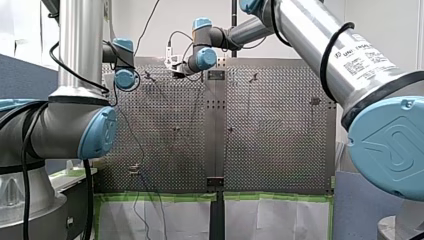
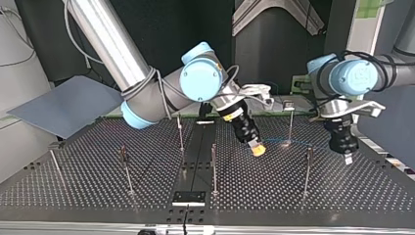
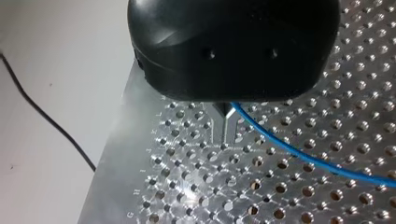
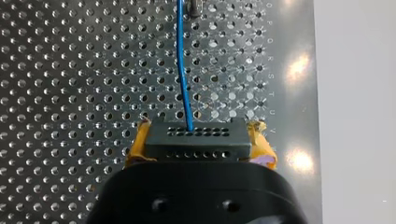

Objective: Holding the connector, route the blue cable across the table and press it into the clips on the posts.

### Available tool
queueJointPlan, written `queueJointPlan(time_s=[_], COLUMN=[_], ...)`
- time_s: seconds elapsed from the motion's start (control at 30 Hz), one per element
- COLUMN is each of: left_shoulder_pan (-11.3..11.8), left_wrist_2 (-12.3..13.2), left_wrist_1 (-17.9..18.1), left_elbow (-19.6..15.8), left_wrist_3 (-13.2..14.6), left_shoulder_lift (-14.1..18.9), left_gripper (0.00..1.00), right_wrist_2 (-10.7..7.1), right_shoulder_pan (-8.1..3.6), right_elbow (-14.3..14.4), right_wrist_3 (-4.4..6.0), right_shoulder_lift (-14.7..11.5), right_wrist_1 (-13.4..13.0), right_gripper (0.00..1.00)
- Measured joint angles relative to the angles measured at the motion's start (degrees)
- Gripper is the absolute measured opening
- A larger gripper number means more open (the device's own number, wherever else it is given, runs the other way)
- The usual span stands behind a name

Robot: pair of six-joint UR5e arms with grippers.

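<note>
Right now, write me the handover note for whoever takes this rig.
My right gripper: shut on the connector.
My left gripper: fingers together, blue cable leaving right beside them; pinch not visible.
Cable runs between the two grippers over the table, past one post.
Done: connector held.
Left: press the cable into the clips; none visibly holds it.

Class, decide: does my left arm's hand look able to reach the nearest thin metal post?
Probably yes: the left hand, gripping the thin blue cable, hangs beside that thin metal post with nothing standing between them.
</note>
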Motion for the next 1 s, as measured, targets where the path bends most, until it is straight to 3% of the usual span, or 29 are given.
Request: queueJointPlan(time_s=[0.53, 0.77, 1.0], left_shoulder_pan=[2.2, 2.3, 2.6], left_wrist_2=[7.7, 8.6, 8.7], left_wrist_1=[3.2, 3.6, 3.7], left_elbow=[4.7, 7.3, 7.7], left_wrist_3=[-4.8, -5.2, -5.3], left_shoulder_lift=[-5.5, -8.5, -9.2], left_gripper=[0.00, 0.00, 0.00], right_wrist_2=[0.33, 1.10, 1.97], right_shoulder_pan=[-0.67, -0.92, -1.41], right_elbow=[-0.9, -1.5, -1.7], right_wrist_3=[-0.32, -0.43, -0.44], right_shoulder_lift=[1.3, 2.0, 2.0], right_wrist_1=[-0.1, -0.2, -0.3], right_gripper=[0.00, 0.00, 0.00])
